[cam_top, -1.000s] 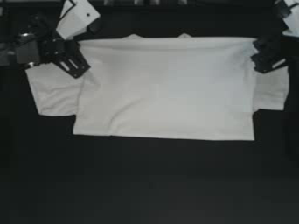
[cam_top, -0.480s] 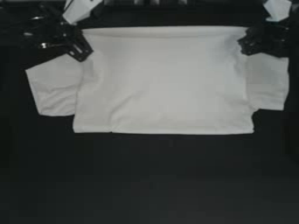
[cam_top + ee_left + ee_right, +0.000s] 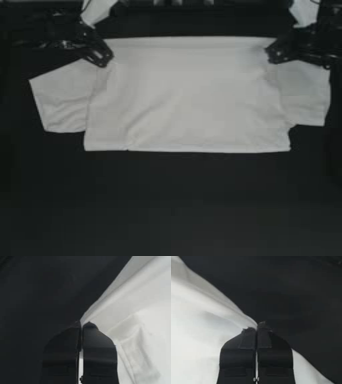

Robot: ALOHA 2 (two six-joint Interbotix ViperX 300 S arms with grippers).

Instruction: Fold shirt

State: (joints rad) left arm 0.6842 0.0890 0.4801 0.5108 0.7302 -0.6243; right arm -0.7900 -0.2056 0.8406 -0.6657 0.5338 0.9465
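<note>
**Entry: white shirt held at both upper corners, dark table**

Left gripper (image 3: 100, 56) — at the upper left corner of the shirt's body, reaching in from the left side of the table near its far edge. In the left wrist view the two dark jaws are pressed together with only a thin pale sliver between them, and the cloth edge runs straight into their tips (image 3: 81, 324); the jaws are clamped on the shirt's edge.

Right gripper (image 3: 275, 52) — at the upper right corner of the shirt's body, reaching in from the right side, level with the left gripper. In the right wrist view the jaws are likewise closed tight, with white fabric drawn to a point at their tips (image 3: 257, 325) and spreading away on both sides below them; clamped on the shirt.

Shirt (image 3: 190, 95) — plain white, lying spread on the far half of the table. The top edge runs straight and taut between the two grippers. The body forms a broad, nearly rectangular panel with a straight lower hem. The left sleeve (image 3: 63, 100) lies flat, spread outward beside the body; the right sleeve (image 3: 306, 95) lies out on the other side, below the right gripper. Faint creases run down the body near each sleeve seam.

Table (image 3: 174, 205) — dark, with the near half showing bare surface below the shirt's hem.
</note>
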